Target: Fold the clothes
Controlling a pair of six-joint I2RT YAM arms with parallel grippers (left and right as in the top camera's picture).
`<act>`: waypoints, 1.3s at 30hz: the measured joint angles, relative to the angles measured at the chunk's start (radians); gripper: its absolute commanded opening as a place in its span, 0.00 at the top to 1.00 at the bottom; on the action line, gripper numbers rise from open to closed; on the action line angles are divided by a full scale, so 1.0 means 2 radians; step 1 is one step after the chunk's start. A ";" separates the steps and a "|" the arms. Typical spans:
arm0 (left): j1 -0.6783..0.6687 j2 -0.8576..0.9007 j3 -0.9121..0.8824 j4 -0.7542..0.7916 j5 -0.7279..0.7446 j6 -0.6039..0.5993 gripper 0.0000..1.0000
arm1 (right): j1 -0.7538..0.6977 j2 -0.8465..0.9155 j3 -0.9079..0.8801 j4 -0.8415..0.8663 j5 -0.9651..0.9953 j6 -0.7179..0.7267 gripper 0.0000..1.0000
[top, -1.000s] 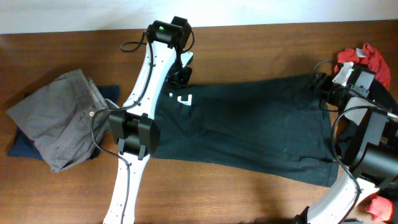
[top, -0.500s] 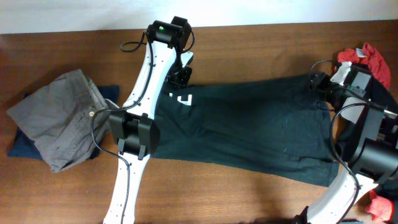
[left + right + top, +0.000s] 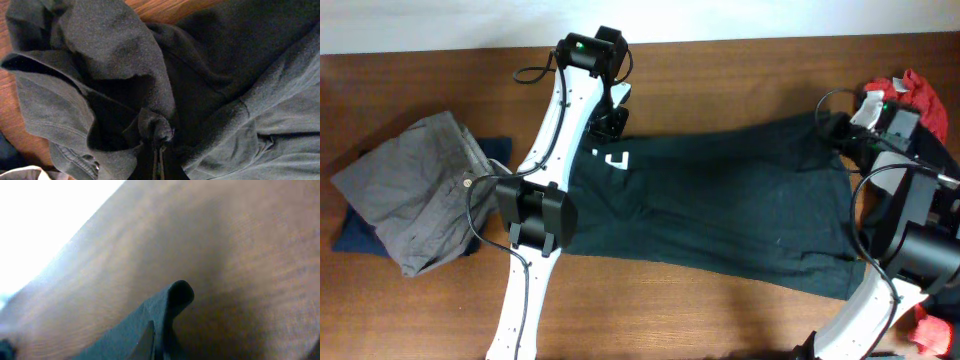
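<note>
The blackish-green T-shirt (image 3: 720, 205) lies spread across the middle of the wooden table, with a bit of white lettering (image 3: 610, 158) near its left end. My left gripper (image 3: 611, 122) sits at the shirt's far left corner. In the left wrist view it (image 3: 159, 150) is shut on a bunched pinch of the dark fabric (image 3: 115, 55). My right gripper (image 3: 832, 130) is at the shirt's far right corner. The right wrist view shows a raised fold of the shirt's edge (image 3: 172, 302) pinched in that gripper (image 3: 157, 342), with bare table behind it.
A crumpled grey garment with a button (image 3: 415, 190) lies at the left on top of a navy one (image 3: 350, 238). Red cloth (image 3: 923, 97) sits at the far right behind the right arm, and more red (image 3: 935, 330) shows at the near right corner.
The right gripper has closed on the shirt's far right corner and drawn it slightly toward the back edge. The left arm and its hold are unchanged.
</note>
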State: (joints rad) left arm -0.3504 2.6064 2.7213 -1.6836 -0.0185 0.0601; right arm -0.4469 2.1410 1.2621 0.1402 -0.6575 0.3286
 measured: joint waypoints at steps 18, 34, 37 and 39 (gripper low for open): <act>0.013 -0.001 0.000 0.000 -0.027 0.001 0.96 | -0.048 -0.127 0.014 -0.246 -0.051 -0.098 0.96; 0.016 -0.050 -0.074 0.000 -0.004 0.006 0.92 | -0.049 -0.172 0.015 -0.528 0.055 -0.128 0.96; 0.016 -0.050 -0.129 0.000 -0.002 0.006 0.94 | -0.049 -0.172 0.015 -0.554 0.077 -0.129 0.96; 0.016 -0.050 -0.155 -0.002 -0.002 0.006 0.87 | -0.049 -0.172 0.015 -0.557 0.087 -0.129 0.96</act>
State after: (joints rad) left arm -0.3183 2.5057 2.4111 -1.6871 -0.0216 0.0723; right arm -0.5446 1.7977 1.2930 -0.9730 -0.4831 0.0700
